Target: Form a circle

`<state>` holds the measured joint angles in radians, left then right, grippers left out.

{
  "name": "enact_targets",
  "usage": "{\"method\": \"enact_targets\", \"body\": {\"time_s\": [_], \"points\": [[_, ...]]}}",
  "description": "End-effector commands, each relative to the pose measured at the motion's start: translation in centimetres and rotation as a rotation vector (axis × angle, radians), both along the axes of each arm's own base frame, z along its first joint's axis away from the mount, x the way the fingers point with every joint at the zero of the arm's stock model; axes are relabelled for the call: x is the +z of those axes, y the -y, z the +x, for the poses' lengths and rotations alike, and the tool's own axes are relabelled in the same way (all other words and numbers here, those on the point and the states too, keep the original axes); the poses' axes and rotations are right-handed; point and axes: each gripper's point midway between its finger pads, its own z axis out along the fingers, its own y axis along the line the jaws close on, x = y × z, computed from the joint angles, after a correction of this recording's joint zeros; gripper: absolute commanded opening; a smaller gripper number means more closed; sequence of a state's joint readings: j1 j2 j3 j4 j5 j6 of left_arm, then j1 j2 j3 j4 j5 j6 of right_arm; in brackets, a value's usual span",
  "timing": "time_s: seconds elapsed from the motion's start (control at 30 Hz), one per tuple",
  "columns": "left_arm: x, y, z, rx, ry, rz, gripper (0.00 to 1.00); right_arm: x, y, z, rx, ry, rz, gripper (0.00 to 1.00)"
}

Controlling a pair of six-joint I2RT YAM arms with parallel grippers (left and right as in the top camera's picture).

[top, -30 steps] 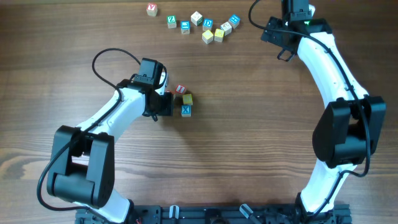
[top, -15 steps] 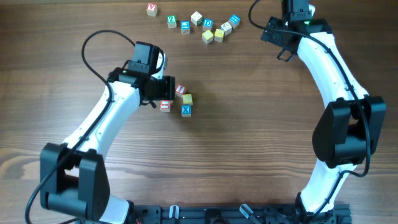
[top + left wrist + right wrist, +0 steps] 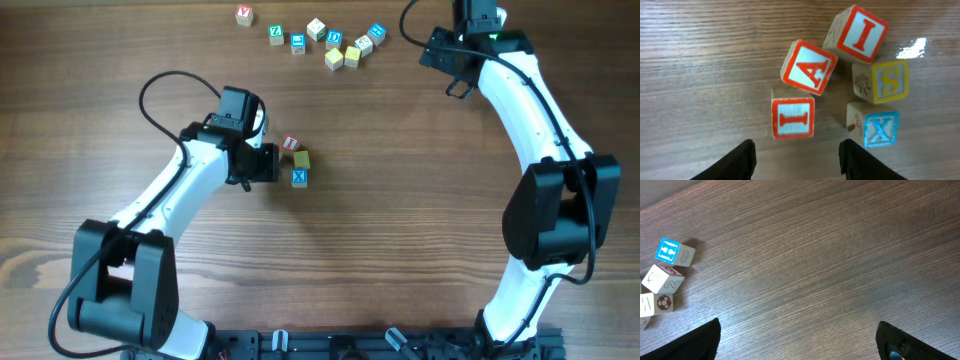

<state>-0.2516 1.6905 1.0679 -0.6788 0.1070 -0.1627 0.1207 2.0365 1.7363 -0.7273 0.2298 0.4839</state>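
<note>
The circle is a rough cluster of small wooden letter cubes in the left wrist view: a red "I" [image 3: 793,118], a tilted red "A" [image 3: 809,67], another red "I" [image 3: 860,34], a yellow "S" [image 3: 882,82] and a blue "X" [image 3: 879,129]. My left gripper [image 3: 797,162] is open just short of the near red "I", with nothing between its fingers. From overhead the left gripper [image 3: 266,163] sits left of the red [image 3: 291,144], yellow [image 3: 301,159] and blue [image 3: 299,177] cubes and hides the others. My right gripper [image 3: 800,345] is open wide over bare wood.
Several loose letter cubes [image 3: 334,40] lie in a row at the far edge of the table, from a red one [image 3: 244,15] to a blue one [image 3: 376,33]. The right wrist view shows a blue-faced cube [image 3: 674,252] and a white one [image 3: 662,278] at its left edge.
Half a second ago the left gripper had drawn back up and left, uncovering a red cube. It has now come back over that cube. The right arm has not moved.
</note>
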Motion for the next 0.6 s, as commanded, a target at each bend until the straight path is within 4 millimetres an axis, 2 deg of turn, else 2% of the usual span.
{"method": "enact_targets", "body": {"time_s": [0.0, 0.23, 0.47, 0.57], "points": [[-1.5, 0.2, -0.5, 0.001, -0.008, -0.015, 0.54, 0.4, 0.1, 0.1, 0.006, 0.008, -0.016, 1.0], [-2.3, 0.1, -0.8, 0.001, -0.006, -0.015, 0.54, 0.4, 0.1, 0.1, 0.007, 0.008, -0.017, 1.0], [-2.2, -0.4, 0.2, 0.011, 0.039, 0.011, 0.55, 0.4, 0.0, 0.1, 0.007, 0.008, -0.017, 1.0], [-2.3, -0.4, 0.1, 0.011, 0.033, 0.011, 0.5, 0.4, 0.0, 0.1, 0.007, 0.008, -0.017, 1.0]]}}
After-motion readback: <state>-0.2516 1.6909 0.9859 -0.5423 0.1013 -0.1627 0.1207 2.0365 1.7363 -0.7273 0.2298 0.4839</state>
